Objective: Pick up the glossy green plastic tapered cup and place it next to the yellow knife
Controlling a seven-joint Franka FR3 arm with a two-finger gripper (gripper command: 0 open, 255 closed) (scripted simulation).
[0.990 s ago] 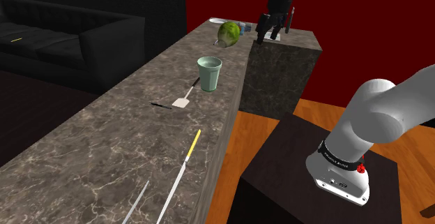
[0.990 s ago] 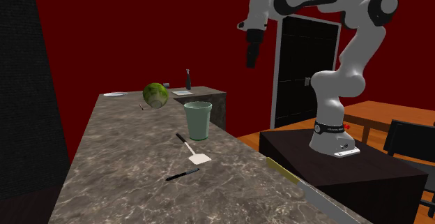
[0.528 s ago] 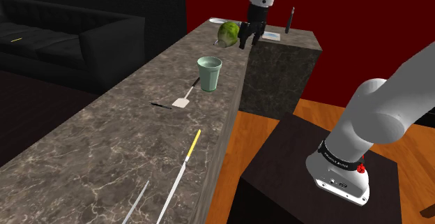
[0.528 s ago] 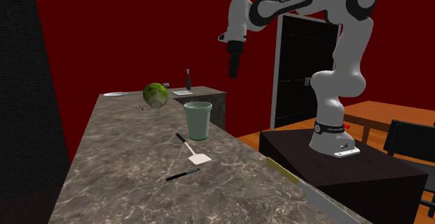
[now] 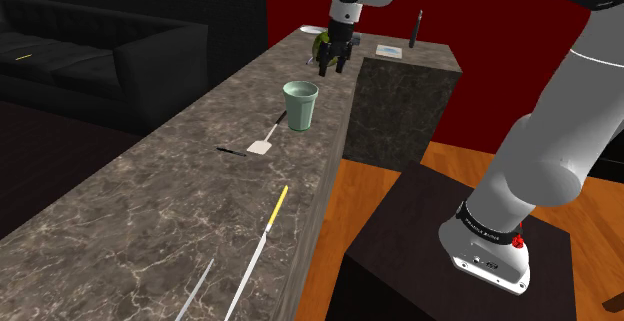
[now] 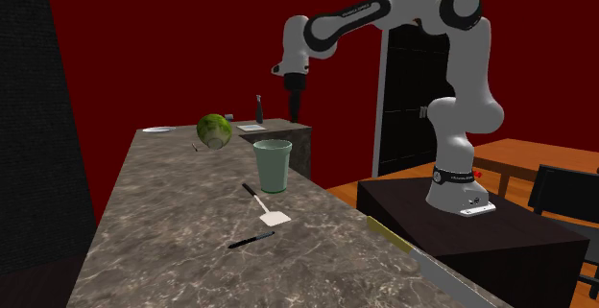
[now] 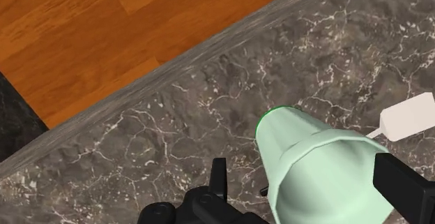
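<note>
Open gripper (image 5: 330, 66) arriving above the pale green cup (image 5: 300, 105)

The cup is standing upright on the counter, untouched, below the gripper's spread, empty fingers and lying nearer one of them in the wrist view. Over the last second the arm has been swinging away from the dark block and in over the cup, so I judge the approach nearly done, with descent and grasp remaining. The yellow knife (image 5: 277, 207) is lying well to the near side of the cup, a white spatula (image 5: 262, 147) between them. The dark marbled counter (image 5: 150, 199) is running past a black sofa (image 5: 90, 49), red walls (image 6: 144, 47) and wooden floor (image 7: 104, 34).
</note>
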